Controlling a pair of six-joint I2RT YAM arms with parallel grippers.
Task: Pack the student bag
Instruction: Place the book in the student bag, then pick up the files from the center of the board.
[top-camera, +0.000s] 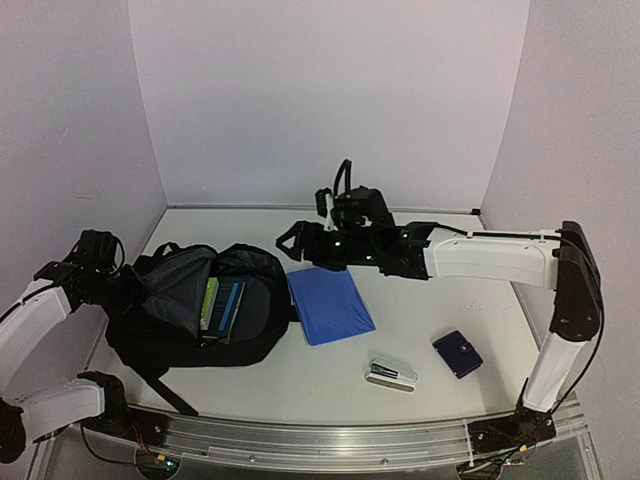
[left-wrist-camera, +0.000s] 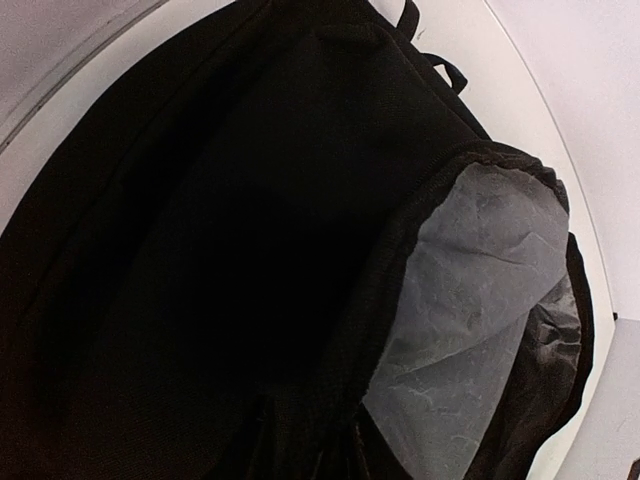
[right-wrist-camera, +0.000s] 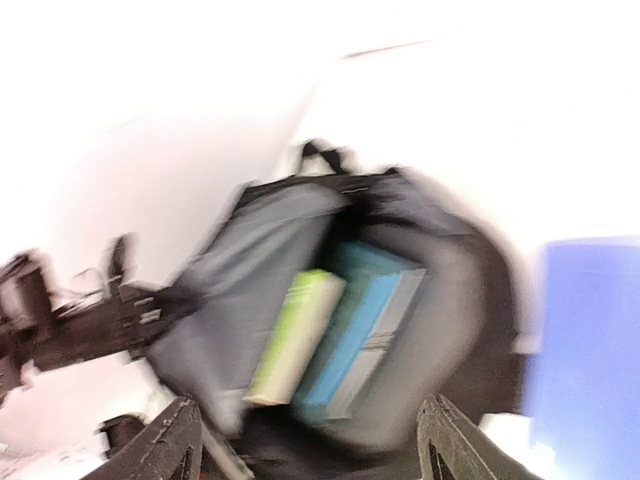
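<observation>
Student bag (top-camera: 140, 330), black, laid flat and unzipped on the left part of the table (top-camera: 430, 310).
In the top view its longer side is set left to right, the grey-lined mouth is turned upward, and the straps are trailed toward the near edge. A green book (top-camera: 211, 298) and a blue book (top-camera: 230, 308) are lodged inside. The right gripper (right-wrist-camera: 315, 445) is held wide apart and empty at the bag's right edge. The left gripper (top-camera: 105, 270) is pressed against the bag's left side, its jaws slightly open.

Books (top-camera: 222, 308) partly block the open mouth of the student bag (top-camera: 150, 335).
</observation>
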